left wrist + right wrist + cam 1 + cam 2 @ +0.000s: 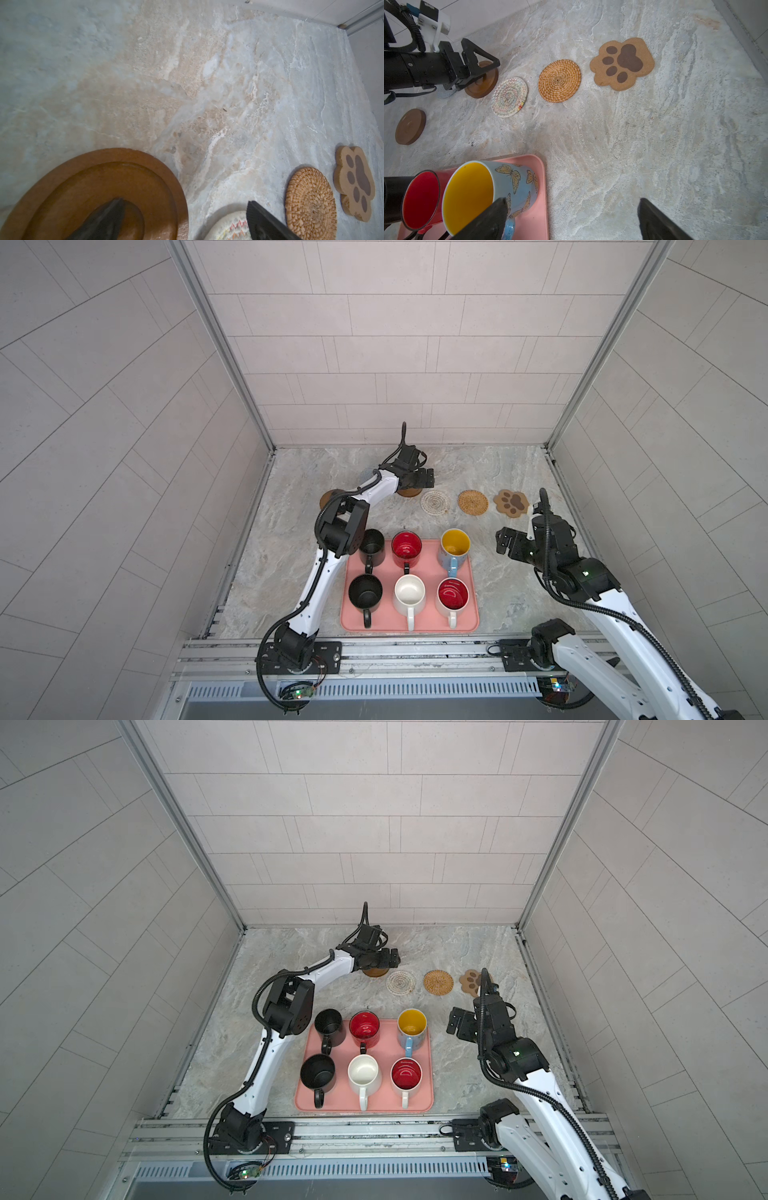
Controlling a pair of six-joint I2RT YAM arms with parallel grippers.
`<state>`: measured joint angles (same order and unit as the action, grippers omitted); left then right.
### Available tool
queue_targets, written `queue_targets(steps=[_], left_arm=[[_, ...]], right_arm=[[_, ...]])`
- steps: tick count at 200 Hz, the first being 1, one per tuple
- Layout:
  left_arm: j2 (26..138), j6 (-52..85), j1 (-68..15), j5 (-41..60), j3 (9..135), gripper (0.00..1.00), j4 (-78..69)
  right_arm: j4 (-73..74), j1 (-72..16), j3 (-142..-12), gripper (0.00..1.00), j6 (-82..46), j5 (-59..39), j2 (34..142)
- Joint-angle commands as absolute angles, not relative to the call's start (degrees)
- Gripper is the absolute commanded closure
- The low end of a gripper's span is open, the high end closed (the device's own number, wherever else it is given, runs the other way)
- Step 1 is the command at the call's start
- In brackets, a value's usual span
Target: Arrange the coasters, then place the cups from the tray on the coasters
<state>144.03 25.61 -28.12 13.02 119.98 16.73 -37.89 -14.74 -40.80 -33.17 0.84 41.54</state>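
Note:
Six cups stand on the pink tray [430,572]: two black [371,545] [365,593], a red one [406,547], a blue one with yellow inside [455,545], a white one [409,593] and a white one with red inside [453,593]. The coasters lie in a row behind it: a brown disc [328,498], another brown disc [409,492], whitish woven [435,502], tan rattan [473,502] and the paw [512,502]. A grey-blue coaster [368,473] peeks from behind the left arm. My left gripper [185,201] hangs open just over the second brown disc [104,187]. Right of the tray, my right gripper [572,200] is open and empty above bare table.
The marble table is walled on three sides, with a metal rail [395,649] along the front edge. The left arm's elbow [343,526] hangs over the tray's far left corner, beside the black cup. Bare table lies between the tray and the coaster row.

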Motion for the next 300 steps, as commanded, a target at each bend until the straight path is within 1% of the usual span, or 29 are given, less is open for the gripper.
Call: queue_targets(steps=[1,89,206,300], left_arm=[[147.1,26.5,-27.2,12.4,121.5,0.0,19.3],[149.5,27.2,-26.3,12.6,125.0,0.0,18.2],[149.8,27.8,-25.3,12.3,125.7,0.0,17.2],[145.0,26.6,-25.3,16.0,125.4,0.0,14.4]], right_arm=[[-39.5,-15.0,-41.3,0.0,-33.3,2.4,40.8],[-39.6,-15.0,-41.4,0.0,-33.5,2.4,41.1],[-39.1,-15.1,-41.6,0.0,-33.2,2.4,41.8],[-39.5,-15.0,-43.9,0.0,-32.3,3.0,42.7]])
